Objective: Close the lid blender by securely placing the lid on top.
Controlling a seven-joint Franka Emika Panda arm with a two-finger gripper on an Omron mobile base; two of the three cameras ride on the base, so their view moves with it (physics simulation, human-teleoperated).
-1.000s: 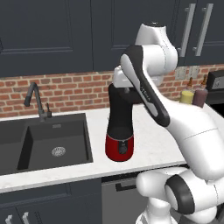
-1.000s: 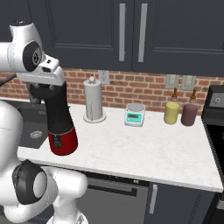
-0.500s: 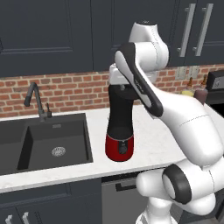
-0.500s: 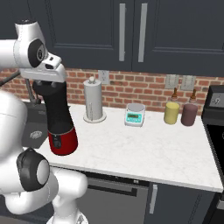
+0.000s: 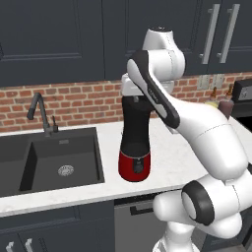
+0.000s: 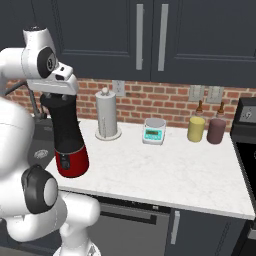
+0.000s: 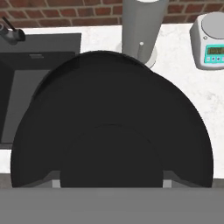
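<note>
Since a second ago the wrist has turned above the blender (image 5: 136, 142); gripper (image 6: 54, 97) sits right over the jar mouth, still holding the lid; lid (image 7: 112, 127), a stiff, light, slick disc best pinched by its central knob, is off-centre and not yet seated, paper-towel holder (image 7: 142, 26) at 12 o'clock.

Even, diffuse light is cast over all three views, with no single source to be made out; the white countertop (image 6: 165, 170) is rendered bright, while the dark cabinets (image 5: 59, 39) are kept dim and flat; only faint, soft shadows are seen beneath the blender (image 5: 135, 142); no glare is produced on the black lid (image 7: 111, 127), whose surface is shown nearly featureless; edges are slightly softened throughout; no lens distortion is noticed at the borders.
</note>
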